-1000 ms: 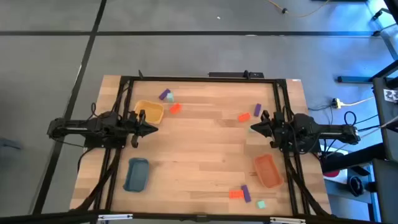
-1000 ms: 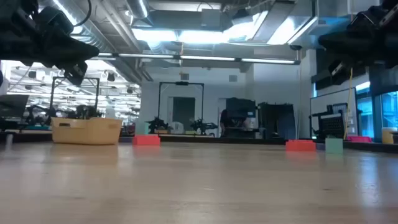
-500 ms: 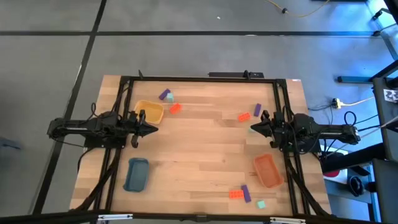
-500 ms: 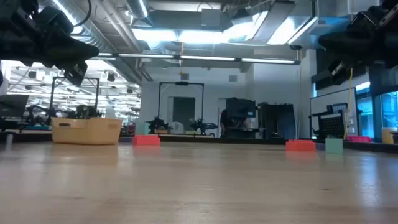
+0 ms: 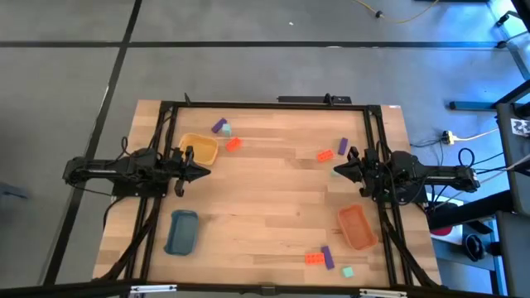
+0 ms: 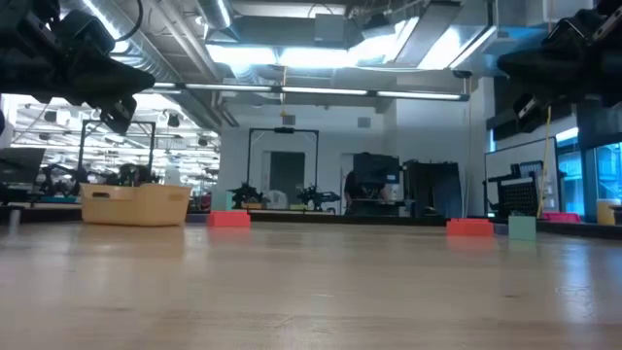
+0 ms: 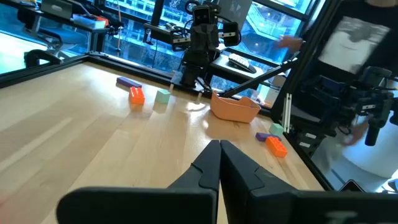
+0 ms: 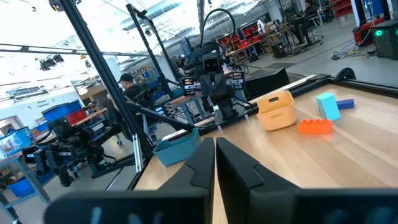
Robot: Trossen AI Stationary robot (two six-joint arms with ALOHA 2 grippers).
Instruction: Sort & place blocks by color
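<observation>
I see my left pincer (image 5: pixel 201 172) hovering at the left side of the surface (image 5: pixel 273 207), just below the yellow tray (image 5: pixel 199 149), fingers pressed together and holding nothing. My right pincer (image 5: pixel 338 171) hangs opposite, likewise pinched together and empty. The blocks lie scattered: three near the yellow tray (image 5: pixel 225 132), three near the right pincer (image 5: pixel 334 151), three beside the orange tray (image 5: pixel 357 227). The blue tray (image 5: pixel 181 231) sits at front left.

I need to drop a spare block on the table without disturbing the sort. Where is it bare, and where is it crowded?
The table's middle is bare wood, between the left hand and right hand, and on toward the blue tray. It is crowded near the yellow tray, beside the right hand, and next to the orange tray, where blocks lie.
</observation>
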